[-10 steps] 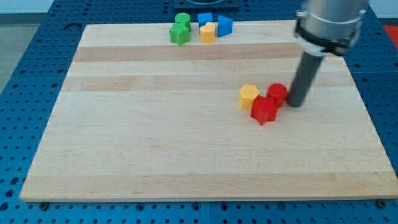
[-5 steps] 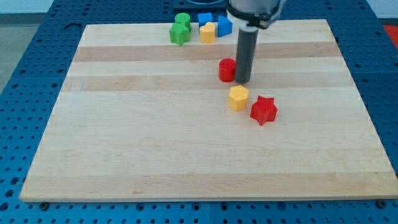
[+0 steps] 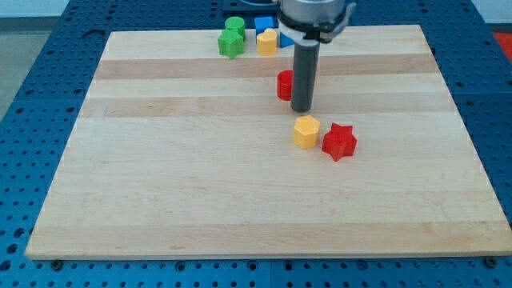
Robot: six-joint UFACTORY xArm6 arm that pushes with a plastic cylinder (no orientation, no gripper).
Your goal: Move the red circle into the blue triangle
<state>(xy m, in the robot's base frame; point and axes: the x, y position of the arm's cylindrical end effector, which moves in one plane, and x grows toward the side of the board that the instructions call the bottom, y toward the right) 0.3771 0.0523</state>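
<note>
Standing upright from the view's top, dark rod planted on the pale wooden board (image 3: pixel 160 200), my tip (image 3: pixel 302 110) just right of the red circle block (image 3: pixel 283 85), seemingly touching it; no jaws, nothing held. Blue triangle block (image 3: pixel 286 39) up near the top edge, mostly hidden behind the arm, well apart from the circle. Beside it, blue block (image 3: pixel 263 23), yellow block (image 3: pixel 266 42), green blocks (image 3: pixel 232 38). Below the tip, yellow hexagon block (image 3: pixel 306 131) just left of red star block (image 3: pixel 339 142). No legible writing.
</note>
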